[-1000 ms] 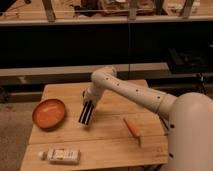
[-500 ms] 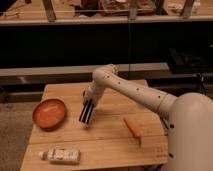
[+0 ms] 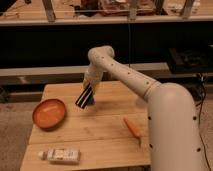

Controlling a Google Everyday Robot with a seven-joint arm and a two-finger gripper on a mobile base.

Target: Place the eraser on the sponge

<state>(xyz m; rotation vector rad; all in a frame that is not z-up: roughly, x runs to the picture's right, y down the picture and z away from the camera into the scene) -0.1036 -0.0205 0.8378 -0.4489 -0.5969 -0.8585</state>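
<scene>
The gripper [image 3: 84, 98] hangs over the far middle of the table [image 3: 105, 137], dark fingers pressed together. A small blue object [image 3: 90, 102] sits at their tips; I cannot tell whether it is the eraser or the sponge. To the left, the orange bowl [image 3: 49, 113] shows only its own inside.

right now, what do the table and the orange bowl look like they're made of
Table: pale wood with a matte finish; plank seams and grain show. Orange bowl: smooth with a soft sheen, probably plastic, possibly glazed ceramic. The tool, shut, hangs over the table's middle, apart from the bowl.
</scene>
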